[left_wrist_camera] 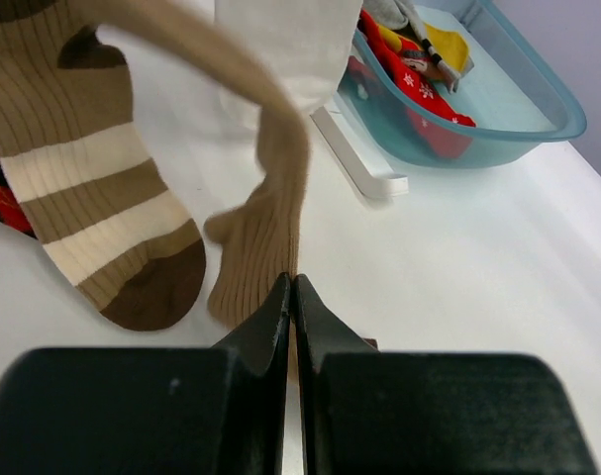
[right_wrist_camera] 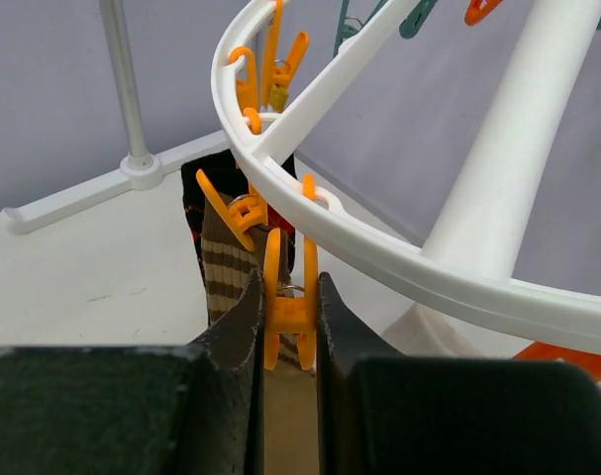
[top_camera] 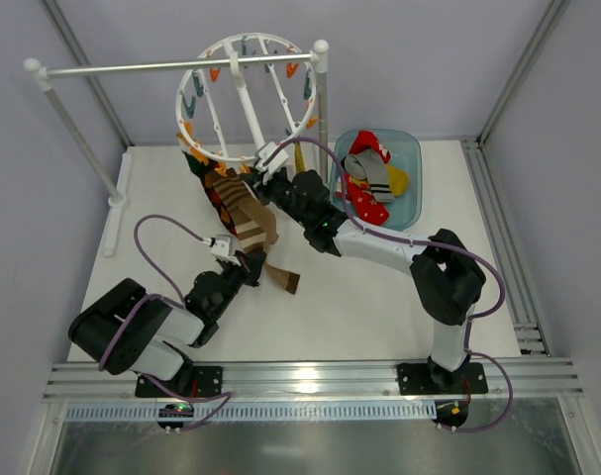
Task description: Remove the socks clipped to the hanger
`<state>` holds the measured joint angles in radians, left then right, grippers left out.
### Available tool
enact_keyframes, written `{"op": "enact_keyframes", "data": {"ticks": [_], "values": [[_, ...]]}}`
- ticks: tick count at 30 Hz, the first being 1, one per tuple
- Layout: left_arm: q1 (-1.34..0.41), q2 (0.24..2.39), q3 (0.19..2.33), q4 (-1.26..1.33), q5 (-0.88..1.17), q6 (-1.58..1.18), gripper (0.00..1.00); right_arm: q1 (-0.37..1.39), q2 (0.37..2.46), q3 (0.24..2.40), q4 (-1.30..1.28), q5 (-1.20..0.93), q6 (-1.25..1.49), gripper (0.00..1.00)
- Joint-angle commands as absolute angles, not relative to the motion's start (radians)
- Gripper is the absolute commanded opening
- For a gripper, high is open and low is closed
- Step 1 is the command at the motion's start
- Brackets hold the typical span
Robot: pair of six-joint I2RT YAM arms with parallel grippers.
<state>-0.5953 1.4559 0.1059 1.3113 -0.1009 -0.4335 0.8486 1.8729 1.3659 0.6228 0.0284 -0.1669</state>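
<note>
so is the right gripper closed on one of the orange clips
Yes, the right wrist view shows the right gripper pinching an orange clip that hangs from the hanger rim.

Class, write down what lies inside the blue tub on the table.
Inside the blue tub lie a red patterned sock, a yellow sock and a grey-white one. Whatever lies beneath that pile is covered.

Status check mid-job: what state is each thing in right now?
Left gripper, shut on tan sock.
Right gripper, shut on orange clip.
Tan sock, slack and bent.
Striped sock, hanging from hanger.
Hanger, hooked on rail.
Blue bin, holding socks.
</note>
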Motion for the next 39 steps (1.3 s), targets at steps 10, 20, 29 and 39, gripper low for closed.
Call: {"op": "enact_keyframes", "data": {"ticks": [10,20,29,39], "values": [[-0.6,1.473,0.104,1.5,-0.092,-0.403,0.0,0.854,1.858,1.37,0.698,0.049,-0.169,0.55],[-0.6,1.473,0.109,1.511,-0.049,-0.399,0.0,0.854,1.637,1.117,0.742,0.121,-0.147,0.78],[-0.838,1.287,0.27,1.031,-0.118,-0.205,0.0,0.854,1.231,0.778,0.727,0.372,-0.156,0.93],[-0.913,1.452,0.725,0.761,-0.02,-0.163,0.0,0.683,0.948,0.527,0.753,0.609,-0.059,1.0]]}}
